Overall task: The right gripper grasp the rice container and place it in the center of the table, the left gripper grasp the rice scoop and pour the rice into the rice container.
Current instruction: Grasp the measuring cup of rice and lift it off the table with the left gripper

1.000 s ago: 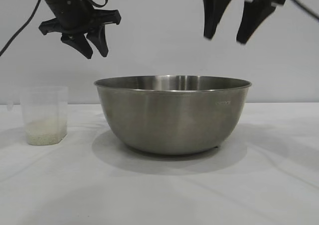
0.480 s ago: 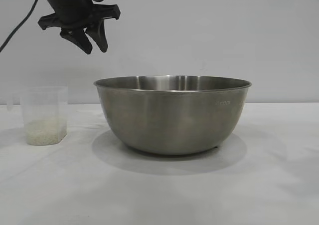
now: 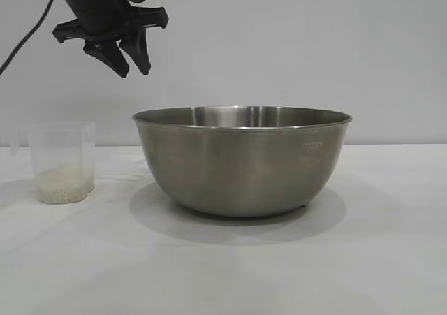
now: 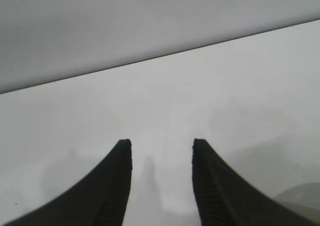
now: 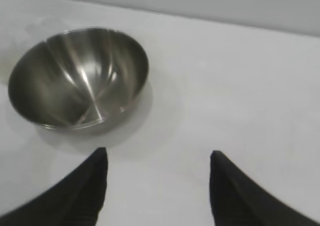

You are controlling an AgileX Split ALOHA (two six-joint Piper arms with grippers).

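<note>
**Hovering over the scoop, bowl set down**

Hanging high above the table (image 3: pixel 391 259), my left gripper (image 3: pixel 130 65) sits at the upper left of the exterior view, above the gap between the scoop (image 3: pixel 63 163) and the bowl (image 3: pixel 242 160), touching neither. Its 2 pointed fingers aim down and toward the bowl, parted, with nothing between them. In my left wrist view the same fingertips (image 4: pixel 123 151) stand apart over bare white table, and no object lies between them.

The scoop stands upright on the table at the left, well apart from the bowl. A low layer of rice (image 3: pixel 61 187) covers its bottom; the rest of the clear cup is empty.

The bowl rests upright near the middle of the table, its rim level and its shadow spread beneath it. From my right wrist view I look into it (image 5: pixel 75 75): the steel inside is bare, with no grains in it.

My right gripper (image 5: pixel 157 158) is outside the exterior view. Its own camera shows the 2 fingers spread wide and empty, clear of the bowl, which lies farther off on the table with open white surface between it and the fingertips.
</note>
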